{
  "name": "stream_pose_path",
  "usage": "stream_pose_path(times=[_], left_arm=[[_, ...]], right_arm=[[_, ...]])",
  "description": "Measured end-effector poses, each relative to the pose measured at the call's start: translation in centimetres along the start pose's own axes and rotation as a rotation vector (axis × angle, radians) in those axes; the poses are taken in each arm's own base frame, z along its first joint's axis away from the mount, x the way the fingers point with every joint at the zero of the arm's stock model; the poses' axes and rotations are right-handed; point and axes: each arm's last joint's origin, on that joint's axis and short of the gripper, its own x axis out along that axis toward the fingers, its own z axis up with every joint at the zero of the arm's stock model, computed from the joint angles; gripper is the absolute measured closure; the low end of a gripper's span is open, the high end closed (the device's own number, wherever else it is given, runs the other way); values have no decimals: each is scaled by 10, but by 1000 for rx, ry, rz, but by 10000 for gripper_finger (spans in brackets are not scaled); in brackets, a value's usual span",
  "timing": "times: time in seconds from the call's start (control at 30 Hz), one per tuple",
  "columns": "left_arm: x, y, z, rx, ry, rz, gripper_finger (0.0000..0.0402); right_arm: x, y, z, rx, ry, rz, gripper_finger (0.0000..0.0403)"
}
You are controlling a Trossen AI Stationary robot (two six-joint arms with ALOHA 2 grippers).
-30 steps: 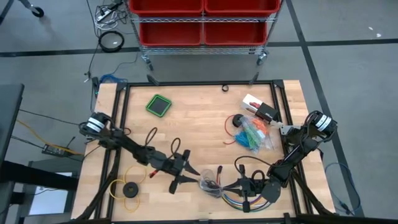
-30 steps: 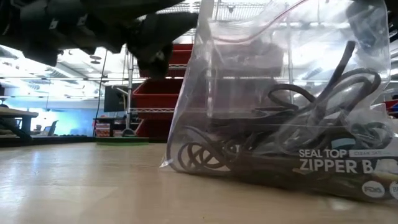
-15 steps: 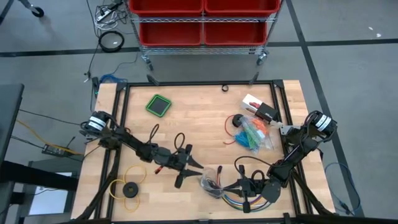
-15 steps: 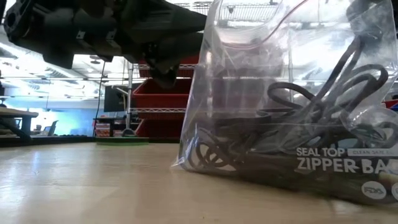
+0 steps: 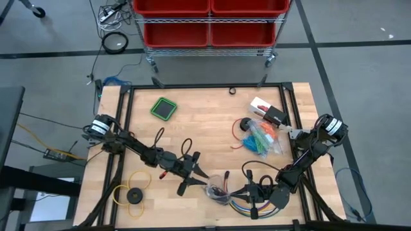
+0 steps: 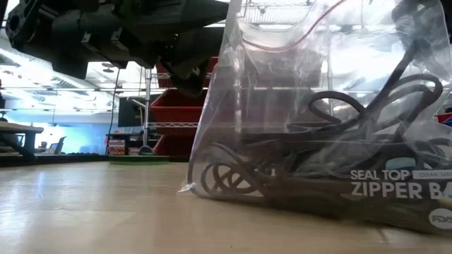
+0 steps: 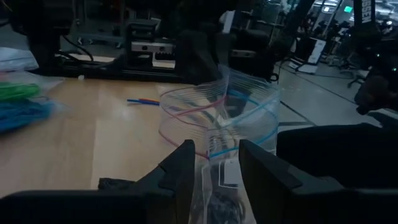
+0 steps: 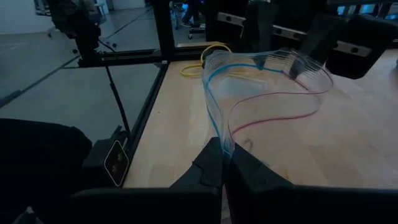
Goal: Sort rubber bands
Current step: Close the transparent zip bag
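Note:
A clear zipper bag stands on its bottom near the table's front edge, its mouth spread wide. Dark rubber bands lie inside it. My right gripper reaches in from the table's right and is shut on one end of the mouth. My left gripper comes level from the table's left. It is open, with its fingers on either side of the mouth's other end. Green and blue rubber bands lie in a second clear bag at the right. My left gripper has the bag's rim end between its fingers; I cannot tell whether they touch it. My right gripper pinches the bag's rim between its two fingers, at the end of the mouth where the blue and pink zipper lines meet. It comes roughly level from the table's right. The bag stands upright with its bottom on the table.
A yellow ring with a black disc lies at the near left. A green-rimmed square lies far left. Multicoloured cables curve under my right gripper. A white box sits far right, and a cart of red bins stands beyond the far edge.
My left gripper has edged toward the bag and then held still. The bag's lower left side drew in toward the table's right, then spread back out; it stays upright on the table.

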Motion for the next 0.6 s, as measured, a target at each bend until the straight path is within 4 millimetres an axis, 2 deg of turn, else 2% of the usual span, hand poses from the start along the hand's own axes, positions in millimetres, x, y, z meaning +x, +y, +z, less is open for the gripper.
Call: stream_pose_path(times=[0.2,0.43,0.6], left_arm=[[0,-1,0,56,6,-32,285],[0,-2,0,102,7,-52,388],[0,-2,1,109,-4,-54,397]], right_arm=[[0,0,0,0,0,0,403],[0,0,0,1,0,0,403],[0,0,0,1,0,0,403]])
